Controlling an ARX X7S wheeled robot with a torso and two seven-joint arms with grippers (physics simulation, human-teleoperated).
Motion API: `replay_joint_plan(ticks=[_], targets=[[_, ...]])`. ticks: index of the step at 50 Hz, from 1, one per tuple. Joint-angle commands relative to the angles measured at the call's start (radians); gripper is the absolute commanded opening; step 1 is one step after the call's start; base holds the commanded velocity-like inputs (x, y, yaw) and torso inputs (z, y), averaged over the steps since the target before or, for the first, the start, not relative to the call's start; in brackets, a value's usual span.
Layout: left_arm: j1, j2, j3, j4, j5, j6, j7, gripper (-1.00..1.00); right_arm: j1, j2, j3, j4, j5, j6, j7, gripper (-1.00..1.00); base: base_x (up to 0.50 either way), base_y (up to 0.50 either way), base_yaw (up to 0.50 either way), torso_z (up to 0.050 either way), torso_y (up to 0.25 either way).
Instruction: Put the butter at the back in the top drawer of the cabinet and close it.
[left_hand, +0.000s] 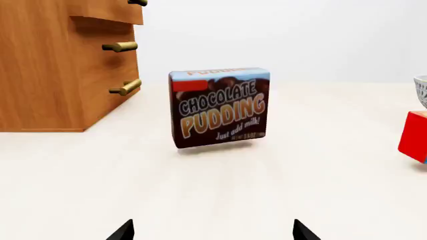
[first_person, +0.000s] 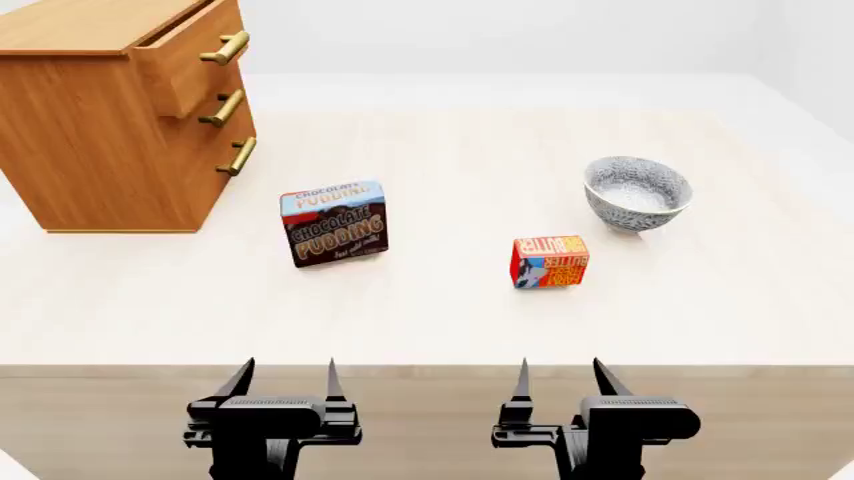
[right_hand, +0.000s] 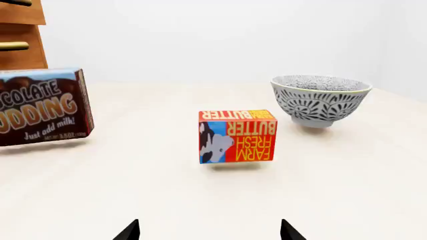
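The butter (first_person: 549, 261) is a small red-orange box standing on the table right of centre; the right wrist view shows it (right_hand: 237, 136) straight ahead of my right gripper (right_hand: 209, 231). That right gripper (first_person: 559, 375) hovers open and empty at the table's near edge. Just as open and empty, my left gripper (first_person: 284, 375) hangs at the near edge too, its tips (left_hand: 212, 231) facing the pudding box. The cabinet (first_person: 114, 120) stands at the far left. Its top drawer (first_person: 187, 52) is pulled out a little, brass handle forward; the inside is hidden.
A brown-and-blue chocolate pudding box (first_person: 334, 222) stands between the cabinet and the butter. A patterned grey bowl (first_person: 637, 192) sits behind and to the right of the butter. The two lower drawers (first_person: 224, 130) are shut.
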Motion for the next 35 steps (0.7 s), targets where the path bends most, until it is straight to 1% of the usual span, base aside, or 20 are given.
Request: replay_joint_plan(ticks=[1, 6, 9, 16, 25, 35], targets=[[0.008, -0.016, 0.024, 0.007, 0.001, 0.014, -0.027, 1.0, 0.0, 0.014, -0.017, -0.001, 0.017, -0.001, 0.024, 1.0, 0.0, 0.0, 0.0, 0.0, 0.0], [0.036, -0.042, 0.082, 0.008, 0.092, 0.086, -0.088, 1.0, -0.003, 0.028, -0.03, -0.002, 0.033, -0.003, 0.071, 1.0, 0.0, 0.0, 0.0, 0.0, 0.0], [0.035, -0.048, 0.099, -0.002, 0.117, 0.098, -0.112, 1.0, -0.002, 0.034, -0.043, 0.006, 0.007, -0.005, 0.109, 1.0, 0.0, 0.0, 0.0, 0.0, 0.0], [0.011, -0.053, 0.106, -0.025, 0.101, 0.069, -0.134, 1.0, 0.004, 0.046, -0.038, 0.014, 0.052, -0.001, 0.129, 1.0, 0.0, 0.0, 0.0, 0.0, 0.0], [0.014, -0.063, 0.109, -0.022, 0.071, 0.086, -0.158, 1.0, 0.002, 0.061, -0.053, 0.012, 0.077, -0.003, 0.143, 1.0, 0.0, 0.0, 0.0, 0.0, 0.0], [0.007, -0.071, 0.114, -0.024, 0.054, 0.07, -0.179, 1.0, 0.004, 0.075, -0.075, 0.014, 0.072, 0.002, 0.162, 1.0, 0.0, 0.0, 0.0, 0.05, 0.0]])
